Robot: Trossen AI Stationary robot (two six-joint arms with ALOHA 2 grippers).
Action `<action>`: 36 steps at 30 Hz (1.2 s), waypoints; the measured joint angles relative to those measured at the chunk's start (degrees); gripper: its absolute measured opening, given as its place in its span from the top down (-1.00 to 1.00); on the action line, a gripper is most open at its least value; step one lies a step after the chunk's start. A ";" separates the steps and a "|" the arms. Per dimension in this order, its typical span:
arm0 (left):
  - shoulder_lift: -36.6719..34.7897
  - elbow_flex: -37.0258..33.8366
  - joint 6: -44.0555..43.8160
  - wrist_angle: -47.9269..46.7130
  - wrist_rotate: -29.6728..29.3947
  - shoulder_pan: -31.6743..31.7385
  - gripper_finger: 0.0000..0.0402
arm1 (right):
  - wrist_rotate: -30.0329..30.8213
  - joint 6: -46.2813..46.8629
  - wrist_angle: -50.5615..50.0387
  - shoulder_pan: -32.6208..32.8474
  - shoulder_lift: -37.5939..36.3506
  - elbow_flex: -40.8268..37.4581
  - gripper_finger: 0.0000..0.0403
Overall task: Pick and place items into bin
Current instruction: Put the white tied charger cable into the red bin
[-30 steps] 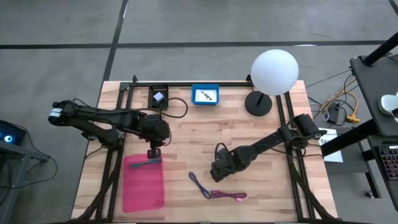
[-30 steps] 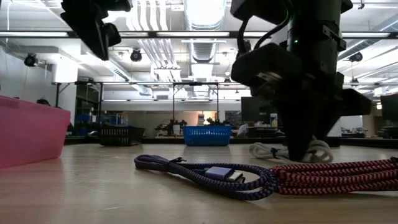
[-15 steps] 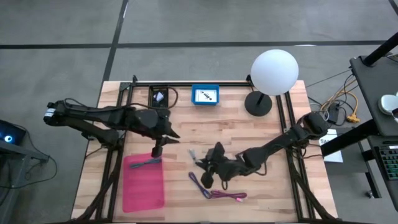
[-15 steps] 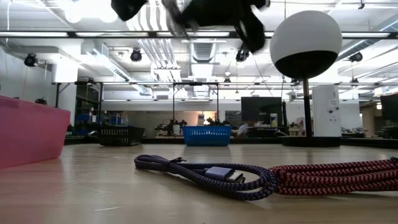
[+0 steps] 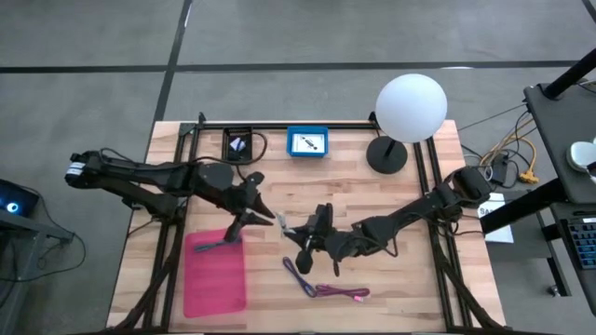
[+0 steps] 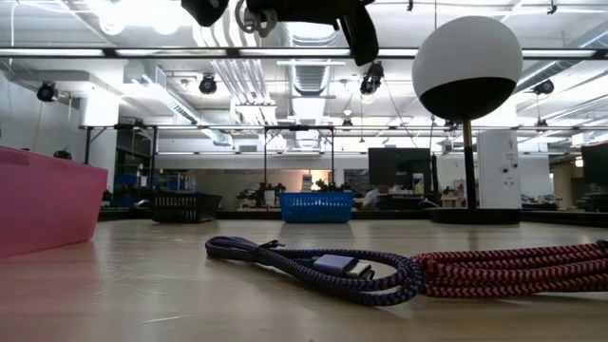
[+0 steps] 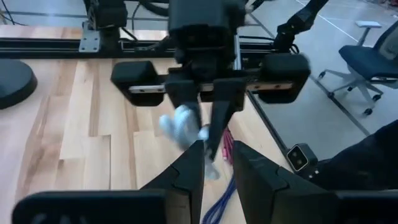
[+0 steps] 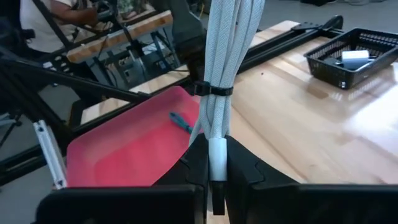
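My right gripper [image 5: 300, 234] is shut on a white bundled cable [image 5: 284, 226], bound by a black tie [image 8: 214, 90], and holds it above the table's middle. My left gripper [image 5: 264, 217] [image 7: 217, 158] is open and faces the right one. Its tips stand by the bundle's free end [image 7: 183, 127]; whether they touch it, I cannot tell. The purple-pink cord [image 5: 321, 284] [image 6: 380, 266] lies on the table below them. The dark teal bundled cable lies in the pink bin [image 5: 216, 279]. My right gripper pinches the white bundle at one end [image 8: 216, 152] between its two fingers. The fingers come level from the table's right, pointing left. The bundle lies along them and sticks out ahead, toward my left gripper, lifted clear of the table.
A black basket [image 5: 237, 144] and a blue tray [image 5: 307, 142] with small pieces stand at the far edge. The white globe lamp [image 5: 410, 107] stands on its black base [image 5: 386, 154] at the far right. Bare wood lies at the table's near right.
My right gripper has risen from the table with the white bundle, lifting it clear, turned level and moved toward the table's left. My left gripper has moved from over the bin toward the right, up to the bundle. The purple-pink cord has stayed put.
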 joint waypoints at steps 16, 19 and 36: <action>1.71 -4.10 -3.28 10.45 -1.05 0.24 0.05 | -0.35 0.01 0.62 0.09 0.00 0.00 0.93; 1.77 -4.10 -3.26 12.72 -1.05 0.24 0.00 | -0.41 -0.22 0.65 -0.02 0.00 0.00 0.93; 7.02 -4.08 -3.21 15.28 -1.05 0.26 0.37 | -1.56 -0.43 1.26 -0.42 0.00 0.00 0.93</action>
